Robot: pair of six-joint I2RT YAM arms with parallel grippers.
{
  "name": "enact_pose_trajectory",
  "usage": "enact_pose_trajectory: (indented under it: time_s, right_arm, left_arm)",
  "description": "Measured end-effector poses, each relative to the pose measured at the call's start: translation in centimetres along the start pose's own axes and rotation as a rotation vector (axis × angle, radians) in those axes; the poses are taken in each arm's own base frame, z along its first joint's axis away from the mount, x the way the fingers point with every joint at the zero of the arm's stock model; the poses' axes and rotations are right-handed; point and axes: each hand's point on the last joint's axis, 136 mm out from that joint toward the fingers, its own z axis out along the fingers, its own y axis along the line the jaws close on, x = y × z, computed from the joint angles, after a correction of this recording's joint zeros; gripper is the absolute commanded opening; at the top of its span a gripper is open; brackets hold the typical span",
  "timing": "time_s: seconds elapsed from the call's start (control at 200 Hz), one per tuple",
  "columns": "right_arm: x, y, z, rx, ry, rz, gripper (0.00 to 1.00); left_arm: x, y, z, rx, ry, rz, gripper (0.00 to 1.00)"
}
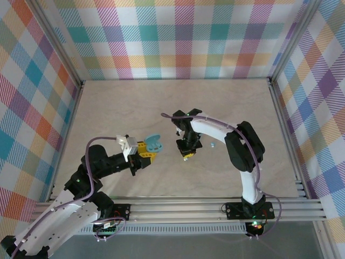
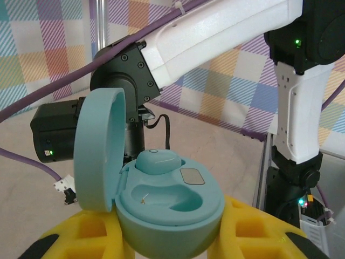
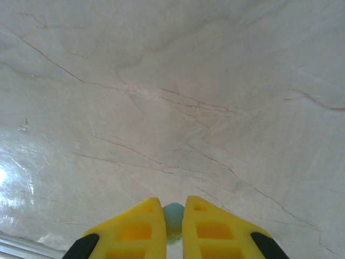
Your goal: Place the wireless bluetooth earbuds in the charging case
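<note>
My left gripper (image 1: 145, 156) is shut on the light blue charging case (image 2: 172, 210), holding it above the table with its lid (image 2: 97, 151) swung open. One earbud (image 2: 159, 161) sits in the case's far socket, and the near socket (image 2: 172, 197) is empty. In the top view the case (image 1: 154, 143) lies just left of my right gripper (image 1: 186, 155). That right gripper (image 3: 173, 208) is shut on a tiny pale blue earbud (image 3: 173, 217), pinched between its yellow fingers (image 3: 135, 229) just over the marble tabletop.
Another small pale blue earbud (image 1: 211, 144) lies on the table right of the right gripper. The beige marble table (image 1: 135, 102) is fenced by aluminium rails (image 1: 280, 135) and checked cloth walls. My right arm (image 2: 215, 27) reaches across behind the case.
</note>
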Motion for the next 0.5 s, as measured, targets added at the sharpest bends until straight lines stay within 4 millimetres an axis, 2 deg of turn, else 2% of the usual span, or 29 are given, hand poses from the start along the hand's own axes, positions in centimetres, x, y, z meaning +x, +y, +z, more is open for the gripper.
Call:
enact_pose_trajectory:
  time_s: [0.1,0.16,0.23,0.41,0.505]
  right_arm:
    - [0.2,-0.1,1.3,-0.005,0.046,-0.001,0.18]
    - [0.2,-0.3,1.8,-0.005,0.063,0.003,0.28]
    - [0.0,-0.4,1.9,-0.005,0.066,0.003,0.30]
    - [-0.6,-1.0,1.0,-0.002,0.038,0.020,0.33]
    - [-0.9,-1.3,-0.7,-0.012,-0.017,0.030,0.35]
  left_arm:
    - [0.4,0.1,0.1,-0.003,0.014,0.005,0.00]
    - [0.6,0.1,0.1,-0.004,0.023,0.011,0.00]
    - [0.6,0.1,-0.1,-0.009,0.027,0.018,0.00]
    - [0.2,0.1,-0.5,-0.017,0.010,0.041,0.00]
    - [0.2,0.1,-0.4,-0.018,0.016,0.045,0.00]
